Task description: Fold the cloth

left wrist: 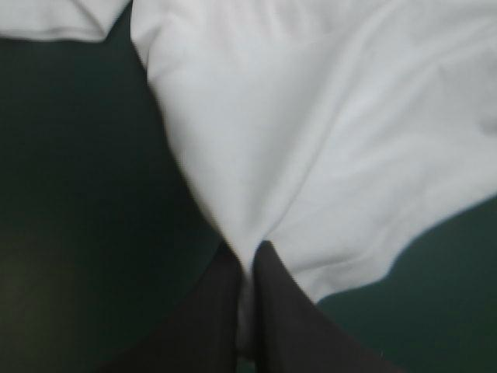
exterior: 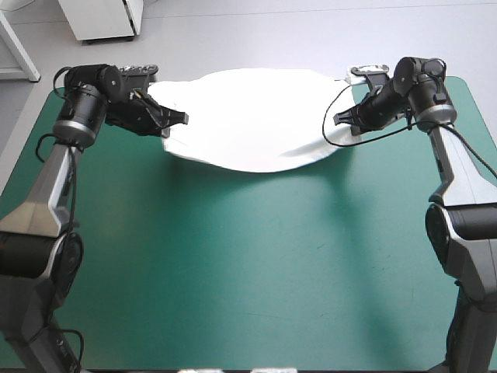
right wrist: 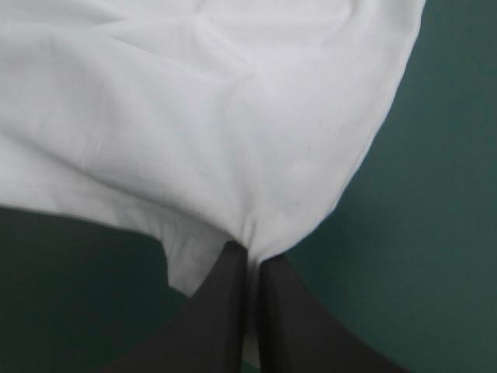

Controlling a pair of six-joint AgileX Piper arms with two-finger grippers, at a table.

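**White T-shirt [exterior: 248,116] held up, sagging**

We hold it lifted over the far half of the tabletop [exterior: 233,272], its middle drooping. Our left claw [exterior: 177,120] and right claw [exterior: 340,120] are each pinched nearly closed on an opposite edge. It looks light and limp; we judge taut grips at the edges suit it best.

sleeves and collar of the t-shirt [exterior: 248,116] cannot be made out from above. its pinched edges are hidden inside the left gripper [left wrist: 247,268] and the right gripper [right wrist: 250,260]. in both wrist views the t-shirt is cut off, and it covers part of the table's [exterior: 233,272] far side.
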